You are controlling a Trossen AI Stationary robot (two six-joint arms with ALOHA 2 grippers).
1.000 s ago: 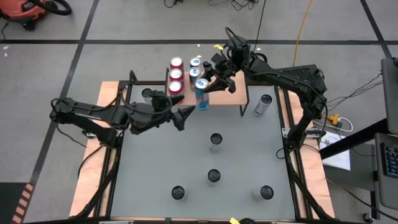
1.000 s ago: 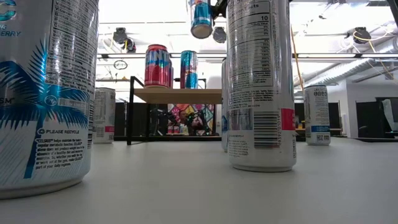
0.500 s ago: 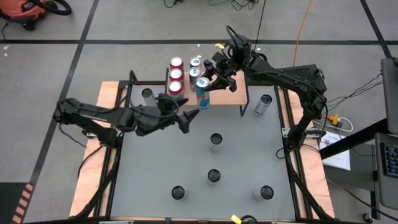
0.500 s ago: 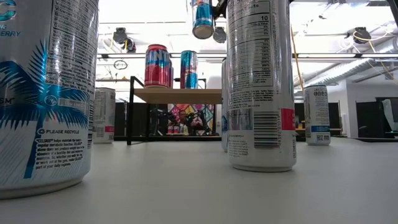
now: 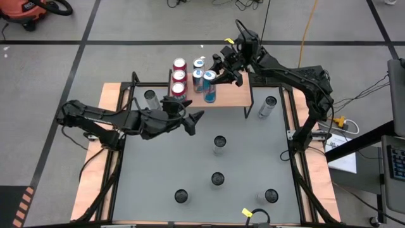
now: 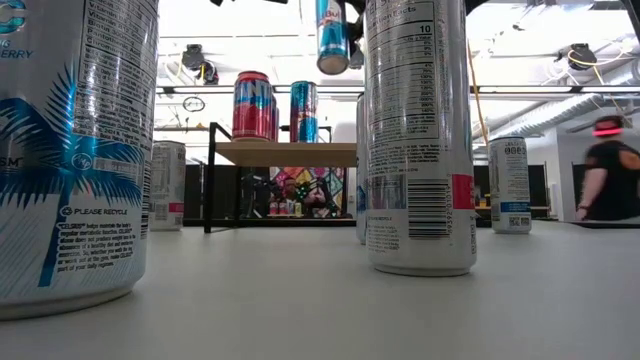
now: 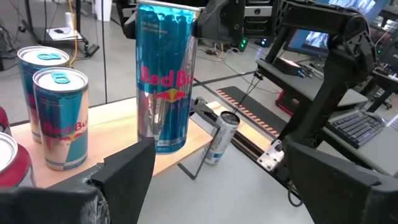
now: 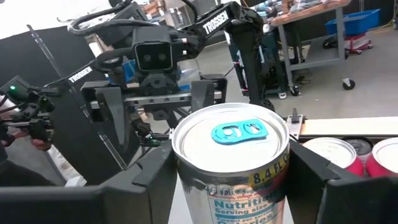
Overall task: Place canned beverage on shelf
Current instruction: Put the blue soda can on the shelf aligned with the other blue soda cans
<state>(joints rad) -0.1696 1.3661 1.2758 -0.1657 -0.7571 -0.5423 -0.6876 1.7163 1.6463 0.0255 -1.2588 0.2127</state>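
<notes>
The right tool [image 5: 215, 71] is clamped on the upper part of a blue can [image 5: 209, 88], one finger [image 8: 149, 180] pressed to each side just below the can's silver lid with its blue pull tab. It holds the can upright in the air, just above the wooden top of the shelf [image 5: 231, 95]. Right beside the held can, on the shelf, stand five more cans: three red ones [image 5: 180, 66] and two blue ones [image 5: 199, 63], set in close rows.

The left tool [image 5: 193, 120] hangs over the counter [image 5: 158, 171] short of the shelf's front edge, its fingers spread wide apart and holding nothing. It points toward the held can.

The low view shows the gap between the raised can's base [image 6: 332, 50] and the shelf top [image 6: 285, 153], which the high view cannot show. It also takes in a person [image 6: 608, 180] in the room beyond the counter. The left wrist view shows the held can [image 7: 165, 81] close up, with two of the blue shelf cans [image 7: 59, 118] next to it. The right wrist view looks down on the held can's lid [image 8: 230, 140] and across to the left arm.

On the counter below and around the tools stand six silver cans: one [image 5: 150, 97] beside the shelf's left end, one [image 5: 268, 106] past its right end, and four [image 5: 219, 144] nearer the front.
</notes>
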